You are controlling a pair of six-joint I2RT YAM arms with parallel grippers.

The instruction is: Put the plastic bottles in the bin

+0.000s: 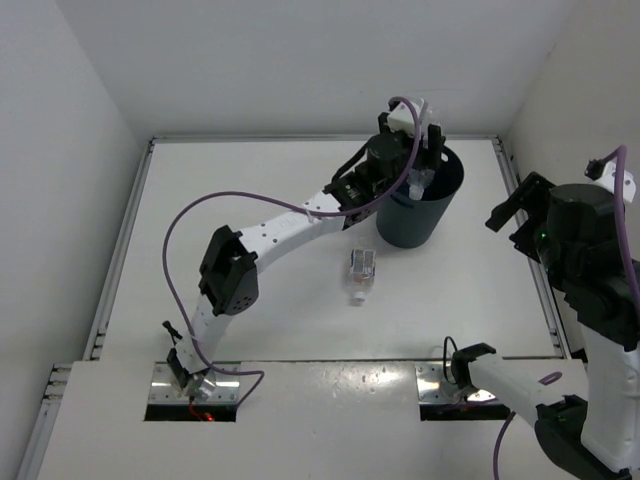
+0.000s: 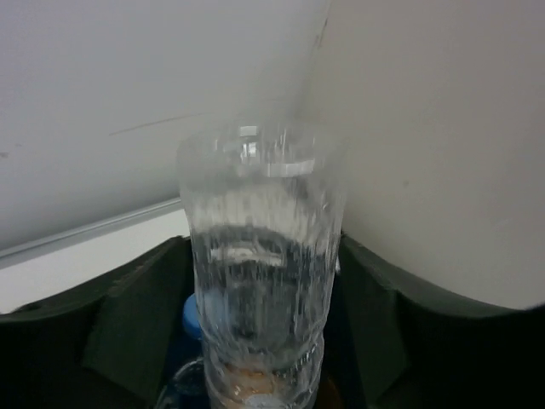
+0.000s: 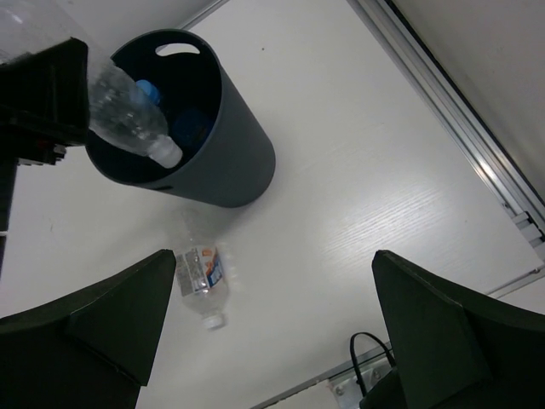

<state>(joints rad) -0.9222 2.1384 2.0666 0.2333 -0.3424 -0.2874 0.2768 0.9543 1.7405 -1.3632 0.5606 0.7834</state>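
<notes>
My left gripper (image 1: 424, 150) reaches over the black bin (image 1: 400, 225) at the back right and is letting go of a clear crinkled bottle (image 1: 417, 178), white cap (image 3: 170, 155) pointing down into the bin's mouth. In the left wrist view the bottle (image 2: 260, 256) fills the gap between the fingers (image 2: 136, 324). A blue-capped bottle (image 3: 146, 88) lies inside the bin (image 3: 230, 162). A labelled, white-capped bottle (image 1: 361, 270) lies on the table in front of the bin; it also shows in the right wrist view (image 3: 200, 274). My right gripper (image 3: 272, 341) is open and empty, raised at the right.
White walls enclose the table, with a metal rail (image 1: 525, 250) along the right edge beside my right arm (image 1: 590, 250). The left arm's purple cable (image 1: 180, 250) loops over the left half of the table.
</notes>
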